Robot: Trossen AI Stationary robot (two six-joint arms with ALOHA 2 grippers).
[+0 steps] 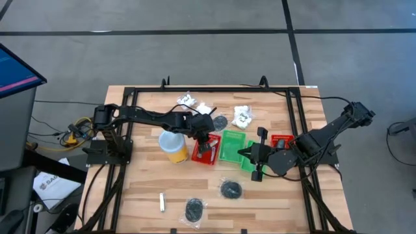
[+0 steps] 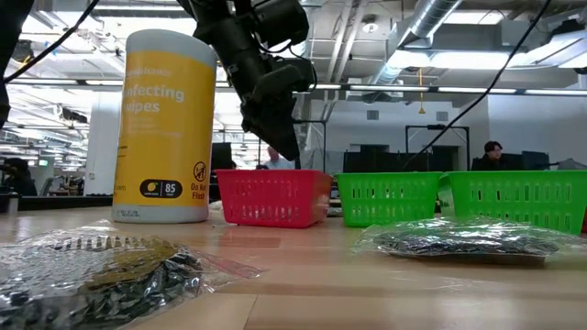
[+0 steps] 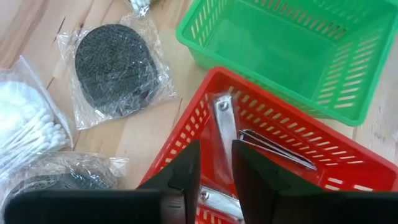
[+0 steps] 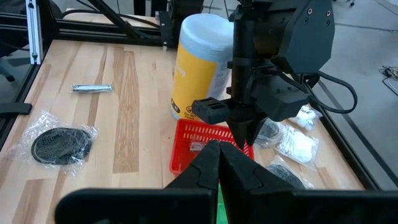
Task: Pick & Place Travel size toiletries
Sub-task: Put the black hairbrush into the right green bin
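The left pincer (image 1: 207,144) is hovering slightly parted, empty, over the red bin (image 3: 298,149) holding nail clippers (image 3: 225,121); disc packets (image 1: 231,190) are awaiting on the tabletop (image 1: 292,201); the right pincer (image 1: 250,155) is clenched.

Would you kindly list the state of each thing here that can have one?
Left gripper: jaws slightly apart, empty, above the red bin.
Right gripper: jaws shut, empty, by the green bins.
Red bin: upright, holds metal nail clippers.
Green bin: upright, empty.
Wipes canister: upright, lid closed.
Dark disc: flat on the table, sealed in its clear bag.
Cotton swabs: bagged, lying on the table.
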